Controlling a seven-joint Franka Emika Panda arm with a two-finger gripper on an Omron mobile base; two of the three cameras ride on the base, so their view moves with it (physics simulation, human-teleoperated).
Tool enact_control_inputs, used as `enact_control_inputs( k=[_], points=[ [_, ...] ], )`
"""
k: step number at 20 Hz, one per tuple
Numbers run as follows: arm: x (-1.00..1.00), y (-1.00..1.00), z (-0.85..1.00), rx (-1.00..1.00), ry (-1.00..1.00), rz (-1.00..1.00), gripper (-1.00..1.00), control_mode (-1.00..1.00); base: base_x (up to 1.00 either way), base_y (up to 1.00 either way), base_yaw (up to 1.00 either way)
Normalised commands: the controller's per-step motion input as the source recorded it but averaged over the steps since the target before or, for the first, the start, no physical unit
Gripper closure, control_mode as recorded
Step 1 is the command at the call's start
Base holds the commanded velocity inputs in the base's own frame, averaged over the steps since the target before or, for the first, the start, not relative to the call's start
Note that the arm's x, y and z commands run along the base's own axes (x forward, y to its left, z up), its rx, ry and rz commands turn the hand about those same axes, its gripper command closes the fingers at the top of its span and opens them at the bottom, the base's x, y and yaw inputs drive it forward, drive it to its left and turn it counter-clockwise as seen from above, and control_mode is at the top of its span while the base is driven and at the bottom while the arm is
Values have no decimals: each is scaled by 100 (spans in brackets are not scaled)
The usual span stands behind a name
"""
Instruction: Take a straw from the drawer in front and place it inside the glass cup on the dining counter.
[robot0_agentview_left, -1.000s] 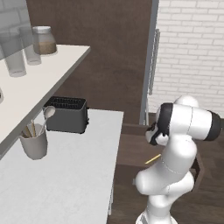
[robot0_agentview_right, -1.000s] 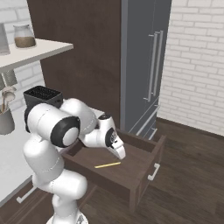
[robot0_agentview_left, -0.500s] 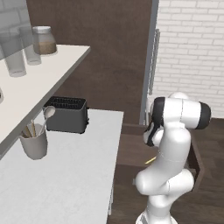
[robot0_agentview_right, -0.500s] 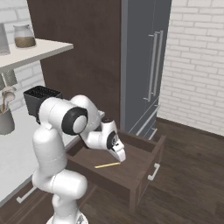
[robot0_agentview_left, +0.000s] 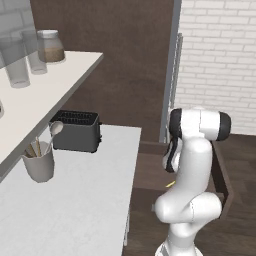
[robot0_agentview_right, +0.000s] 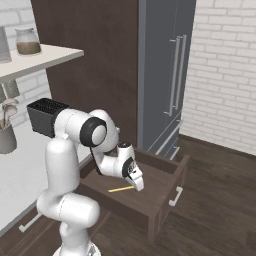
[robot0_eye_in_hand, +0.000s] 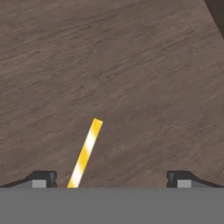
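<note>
The drawer (robot0_agentview_right: 159, 199) stands pulled out, dark brown and shallow. On its floor lies the thin yellow straw (robot0_agentview_right: 120, 189), flat and slanting. My gripper (robot0_agentview_right: 137, 182) hangs low inside the drawer, just right of the straw's end, its jaws open and empty. In the hand view the straw (robot0_eye_in_hand: 85, 152) runs up from the bottom edge between the two fingertips (robot0_eye_in_hand: 43, 178), nearer the left one, and my gripper (robot0_eye_in_hand: 111, 179) touches nothing. From the left base view my arm covers most of the drawer (robot0_agentview_left: 221, 176); a sliver of straw (robot0_agentview_left: 170, 184) peeks out. The glass cup and dining counter are out of view.
A white worktop (robot0_agentview_left: 85, 200) to the left carries a black toaster (robot0_agentview_left: 76, 131) and a utensil pot (robot0_agentview_left: 39, 162). Above it a shelf (robot0_agentview_left: 50, 85) holds glasses and a jar. A tall grey fridge (robot0_agentview_right: 165, 75) stands behind the drawer, with a brick wall to the right.
The arm has swung its elbow up and back while the hand sank lower into the drawer, closer to the straw. The jaws stayed open.
</note>
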Motion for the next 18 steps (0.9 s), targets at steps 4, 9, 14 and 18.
enact_control_inputs(
  k=[4,9,14,18],
  points=[
    [19,0,-20,2,0,0,-100,-100,0,0,0],
    [42,-1,-11,3,0,0,-100,-100,0,0,0],
    [29,-7,-14,2,0,0,-100,-100,0,0,0],
    [0,-20,-21,0,0,0,-100,-100,0,0,0]
  ],
)
